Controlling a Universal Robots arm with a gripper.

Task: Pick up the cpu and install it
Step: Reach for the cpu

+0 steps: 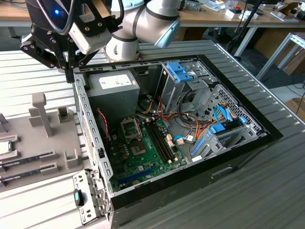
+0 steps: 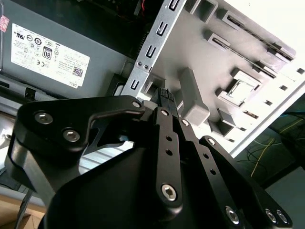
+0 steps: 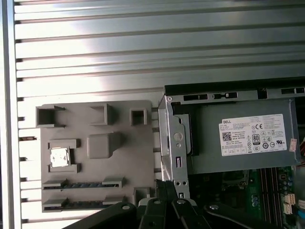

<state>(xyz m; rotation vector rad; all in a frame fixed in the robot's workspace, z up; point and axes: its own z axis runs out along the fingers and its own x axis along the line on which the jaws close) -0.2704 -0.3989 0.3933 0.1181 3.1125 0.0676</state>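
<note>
The cpu [image 1: 4, 147] is a small silvery square lying in a recess of the grey holder tray [image 1: 52, 138], at the exterior view's left edge. Both wrist views show the cpu [image 3: 59, 156] [image 2: 240, 90] flat in its pocket. My gripper [image 1: 70, 70] hangs above the case's side wall by the power supply, apart from the cpu. Its black fingers [image 2: 164, 98] are shut together with nothing between them, and they also appear in the first wrist view [image 3: 167, 188]. The silvery socket frame [image 1: 131, 128] sits on the green motherboard inside the case.
The open computer case [image 1: 90, 138] holds a grey power supply [image 1: 114, 93], drive cages [image 1: 190, 81] and loose cables. Two dark memory sticks [image 1: 24, 160] lie in tray slots near the cpu. Tall grey posts [image 1: 40, 114] rise from the tray. The table is ribbed metal.
</note>
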